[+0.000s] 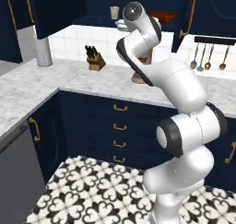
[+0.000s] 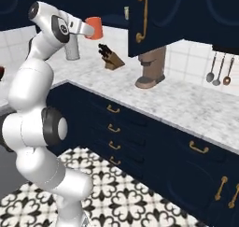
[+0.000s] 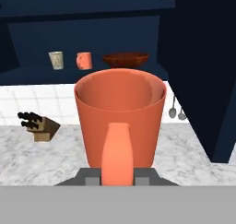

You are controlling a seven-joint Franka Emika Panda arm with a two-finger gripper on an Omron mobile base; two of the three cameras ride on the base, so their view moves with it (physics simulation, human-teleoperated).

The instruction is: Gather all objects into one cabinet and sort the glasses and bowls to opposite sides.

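Note:
My gripper (image 2: 87, 29) is shut on an orange-red cup (image 2: 94, 27), held high above the counter (image 2: 186, 104) in front of the open upper cabinet. In the hand view this cup (image 3: 120, 121) is close up, upright, with a handle-like strip facing the camera between the fingers. On the cabinet shelf (image 3: 92, 73) beyond stand a cream glass (image 3: 56, 60), a small orange cup (image 3: 84, 60) and the shallow orange-brown bowl (image 3: 125, 59), left to right. The left base view shows the cream glass (image 1: 114, 12) and the bowl (image 1: 162, 16) on that shelf, partly behind my arm.
The open cabinet door (image 2: 149, 20) hangs just right of the held cup, and shows as a dark door (image 3: 203, 75) in the hand view. A knife block (image 2: 111, 56), a brown appliance (image 2: 151, 69) and a steel canister (image 2: 72, 49) stand on the counter. Utensils (image 2: 219, 69) hang on the wall.

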